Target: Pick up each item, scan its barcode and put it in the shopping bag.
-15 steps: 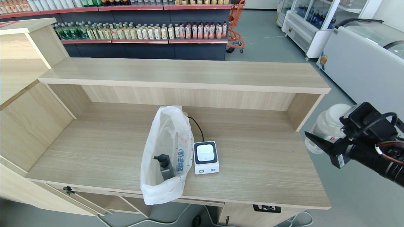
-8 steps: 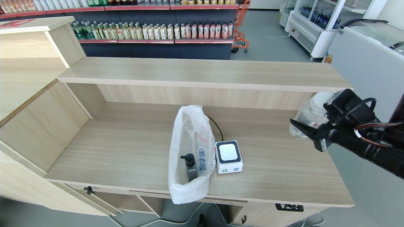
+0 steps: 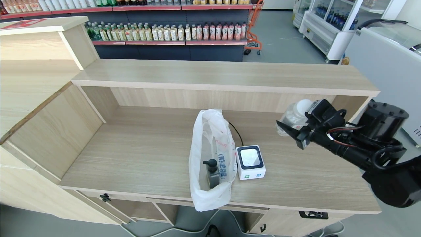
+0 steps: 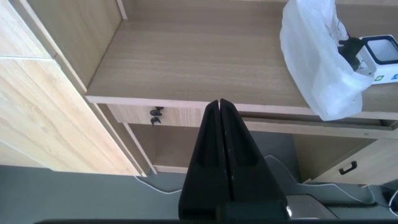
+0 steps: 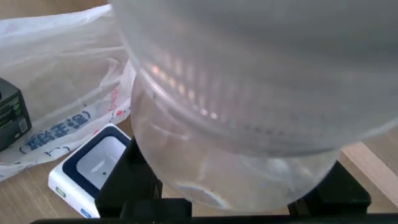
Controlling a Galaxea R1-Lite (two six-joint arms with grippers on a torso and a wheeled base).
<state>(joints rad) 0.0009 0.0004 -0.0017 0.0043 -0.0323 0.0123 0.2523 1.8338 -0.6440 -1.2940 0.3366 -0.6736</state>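
Since clear and smooth, prob slippery — hard, light jar [image 3: 293, 114], clamped in right claw [image 3: 289, 125] over counter [image 3: 148, 148], right of scanner [image 3: 250, 162] & bag [image 3: 210, 154]. Best gripped round the middle, not too hard. Left claw [image 4: 219, 118] pressed together, nothing in it.

mid-counter: shopping bag [image 3: 210, 138], scanner [image 3: 250, 162] | rear overhang: upper shelf [image 3: 223, 74] | free: counter [image 3: 138, 151] both sides
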